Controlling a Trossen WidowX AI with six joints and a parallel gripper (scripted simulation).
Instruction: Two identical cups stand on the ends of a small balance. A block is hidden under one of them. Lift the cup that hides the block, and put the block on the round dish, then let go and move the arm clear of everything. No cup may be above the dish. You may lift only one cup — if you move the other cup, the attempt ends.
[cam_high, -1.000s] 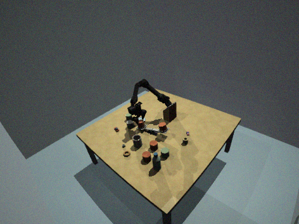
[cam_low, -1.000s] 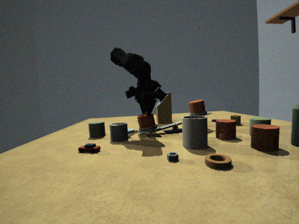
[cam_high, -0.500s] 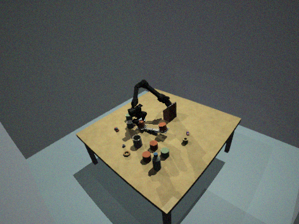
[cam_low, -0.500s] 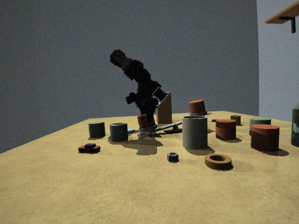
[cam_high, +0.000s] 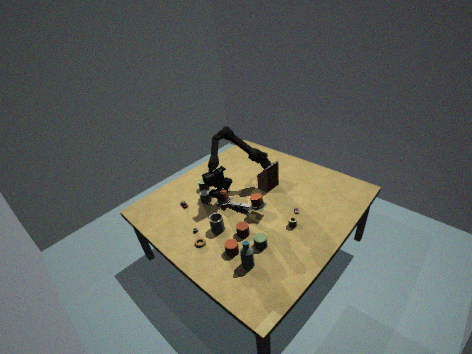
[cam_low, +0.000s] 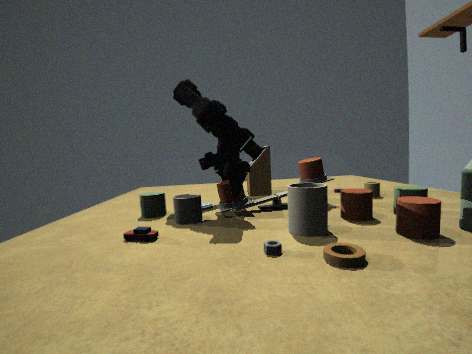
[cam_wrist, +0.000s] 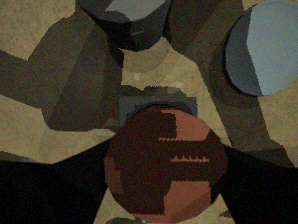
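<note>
Two red-brown cups stand on the ends of a small balance (cam_high: 241, 206) (cam_low: 265, 199). The lower cup (cam_high: 223, 195) (cam_low: 225, 191) (cam_wrist: 165, 165) sits on the tipped-down end, on a grey pad (cam_wrist: 132, 105). The other cup (cam_high: 256, 200) (cam_low: 311, 168) rides on the raised end. My gripper (cam_high: 219, 187) (cam_low: 231, 186) (cam_wrist: 159, 139) is down over the lower cup, with a dark finger on each side of it, open and close to its walls. The round light-blue dish (cam_wrist: 265, 50) (cam_low: 206, 205) lies on the table just beyond this cup. The block is hidden.
A dark grey cylinder (cam_wrist: 127, 20) (cam_low: 187, 208) and a green one (cam_low: 152, 204) stand near the dish. A grey open cylinder (cam_low: 307, 208), red cylinders (cam_low: 356, 204) (cam_low: 418, 216), a brown ring (cam_low: 344, 255), a nut (cam_low: 272, 247) and a brown board (cam_low: 260, 172) stand around.
</note>
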